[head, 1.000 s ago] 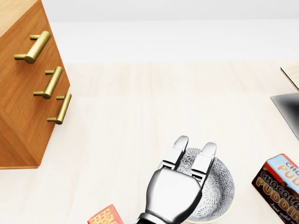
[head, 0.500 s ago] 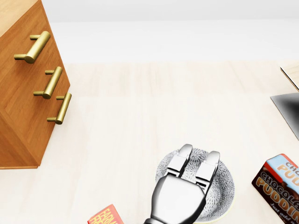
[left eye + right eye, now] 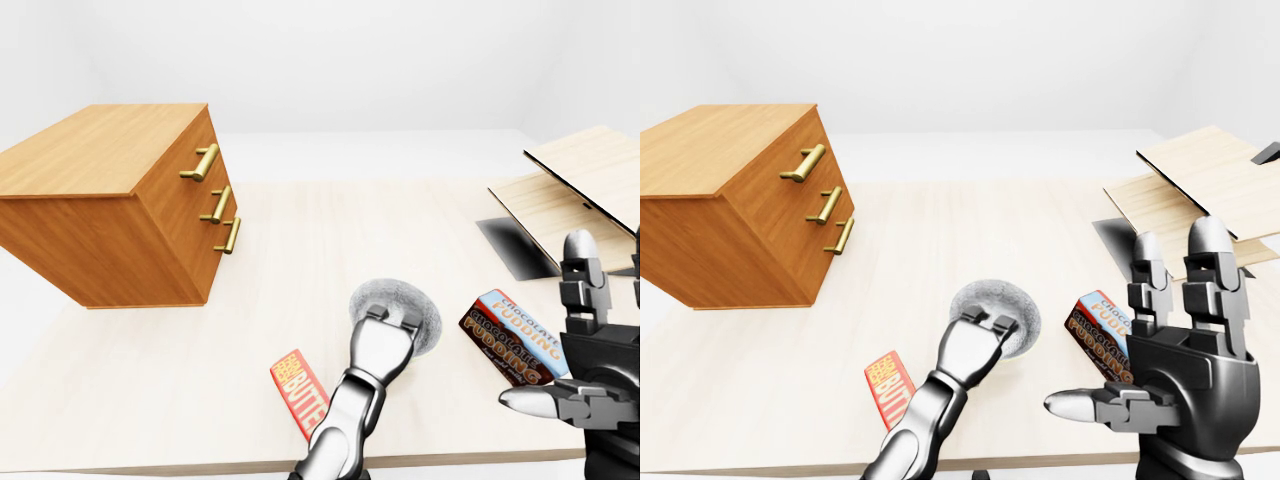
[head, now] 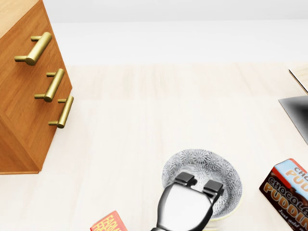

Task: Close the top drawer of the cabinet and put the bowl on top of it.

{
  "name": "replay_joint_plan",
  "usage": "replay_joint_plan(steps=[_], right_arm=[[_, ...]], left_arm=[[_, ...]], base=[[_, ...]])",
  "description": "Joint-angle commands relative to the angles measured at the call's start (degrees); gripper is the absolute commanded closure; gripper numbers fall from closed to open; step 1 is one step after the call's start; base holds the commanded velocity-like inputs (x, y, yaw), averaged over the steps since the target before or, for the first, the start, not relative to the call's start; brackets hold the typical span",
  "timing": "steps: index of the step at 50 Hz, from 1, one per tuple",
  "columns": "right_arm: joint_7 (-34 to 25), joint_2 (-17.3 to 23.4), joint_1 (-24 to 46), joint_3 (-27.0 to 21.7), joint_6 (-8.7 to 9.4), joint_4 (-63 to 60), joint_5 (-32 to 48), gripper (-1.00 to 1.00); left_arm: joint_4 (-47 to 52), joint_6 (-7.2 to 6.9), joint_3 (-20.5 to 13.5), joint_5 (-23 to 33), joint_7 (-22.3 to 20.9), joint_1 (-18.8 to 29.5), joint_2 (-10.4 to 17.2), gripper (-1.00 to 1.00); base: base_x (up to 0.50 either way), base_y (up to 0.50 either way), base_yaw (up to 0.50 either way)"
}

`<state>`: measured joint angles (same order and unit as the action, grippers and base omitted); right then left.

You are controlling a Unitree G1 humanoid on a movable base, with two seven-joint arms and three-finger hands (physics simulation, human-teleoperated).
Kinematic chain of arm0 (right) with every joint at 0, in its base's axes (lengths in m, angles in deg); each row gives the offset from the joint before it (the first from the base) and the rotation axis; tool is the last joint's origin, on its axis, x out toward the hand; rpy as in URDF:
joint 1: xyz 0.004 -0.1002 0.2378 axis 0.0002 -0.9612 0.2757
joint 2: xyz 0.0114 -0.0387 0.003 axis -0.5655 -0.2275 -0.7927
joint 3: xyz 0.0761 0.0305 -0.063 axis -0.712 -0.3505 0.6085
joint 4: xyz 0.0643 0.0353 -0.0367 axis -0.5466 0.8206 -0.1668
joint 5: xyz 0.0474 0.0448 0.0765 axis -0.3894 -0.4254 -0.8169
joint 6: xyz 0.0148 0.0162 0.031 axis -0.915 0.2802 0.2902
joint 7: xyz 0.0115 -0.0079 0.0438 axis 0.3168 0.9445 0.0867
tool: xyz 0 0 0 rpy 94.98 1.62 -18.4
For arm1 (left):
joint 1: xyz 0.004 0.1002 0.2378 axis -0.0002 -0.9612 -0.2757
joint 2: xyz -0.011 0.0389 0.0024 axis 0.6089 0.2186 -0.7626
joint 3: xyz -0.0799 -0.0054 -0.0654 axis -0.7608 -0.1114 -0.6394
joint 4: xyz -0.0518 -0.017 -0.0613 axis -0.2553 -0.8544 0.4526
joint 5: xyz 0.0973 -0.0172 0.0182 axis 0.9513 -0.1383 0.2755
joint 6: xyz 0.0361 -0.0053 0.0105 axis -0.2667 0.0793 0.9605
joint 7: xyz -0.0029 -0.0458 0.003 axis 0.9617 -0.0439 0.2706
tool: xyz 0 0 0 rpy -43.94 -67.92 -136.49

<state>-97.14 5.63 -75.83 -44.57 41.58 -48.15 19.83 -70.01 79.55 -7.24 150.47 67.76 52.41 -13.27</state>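
Note:
A wooden cabinet (image 3: pixel 110 200) with three brass-handled drawers stands at the left of the table. Its top drawer handle (image 3: pixel 205 161) lines up with the two below, and the drawer fronts look flush. The patterned grey bowl (image 4: pixel 204 163) rests on the table, low in the head view. My left hand (image 4: pixel 198 184) sits over the bowl's lower rim, its fingers curled down inside and their tips hidden. The thumb does not show. My right hand (image 3: pixel 1130 330) is raised at the lower right of the right-eye view, fingers spread and holding nothing.
A chocolate pudding box (image 4: pixel 288 190) lies just right of the bowl and a red box (image 3: pixel 298 393) lies below left of it. Light wooden boards (image 3: pixel 560 195) and a dark flat panel (image 4: pixel 296 113) lie at the right. The table's edge runs along the bottom of the eye views.
My left hand has drawn back toward the bottom of the head view, and its outstretched fingers have curled down over the bowl's lower rim. The bowl has shifted and tipped slightly; the camera has not moved.

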Motion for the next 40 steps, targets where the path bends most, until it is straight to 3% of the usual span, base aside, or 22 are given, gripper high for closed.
replay_joint_plan(steps=[1,19,26,35,40], right_arm=[[-0.2,0.0,-0.1,0.2,0.0,0.2,0.1,-1.0],[-0.2,-0.1,-0.4,0.8,0.0,0.3,0.5,-1.0],[-0.1,-0.2,-0.4,1.0,0.0,-0.1,0.7,-1.0],[-0.2,-0.3,-0.6,1.1,0.0,-0.3,0.8,-1.0],[-0.4,-0.4,-0.6,1.3,0.0,0.0,0.9,-1.0]], left_arm=[[0.2,0.0,0.2,0.2,0.2,0.0,-0.1,1.0],[4.2,0.0,0.6,0.8,-1.6,-0.8,0.6,1.0],[6.2,0.0,-0.9,0.5,-2.8,0.1,0.9,1.0],[16.3,0.0,-3.0,3.4,-9.5,1.5,1.1,1.0],[23.8,0.0,-4.4,2.4,-11.8,2.9,0.2,1.0]], base=[[0.0,0.0,0.0],[0.0,0.0,0.0],[0.0,0.0,0.0],[0.0,0.0,0.0],[0.0,0.0,0.0]])
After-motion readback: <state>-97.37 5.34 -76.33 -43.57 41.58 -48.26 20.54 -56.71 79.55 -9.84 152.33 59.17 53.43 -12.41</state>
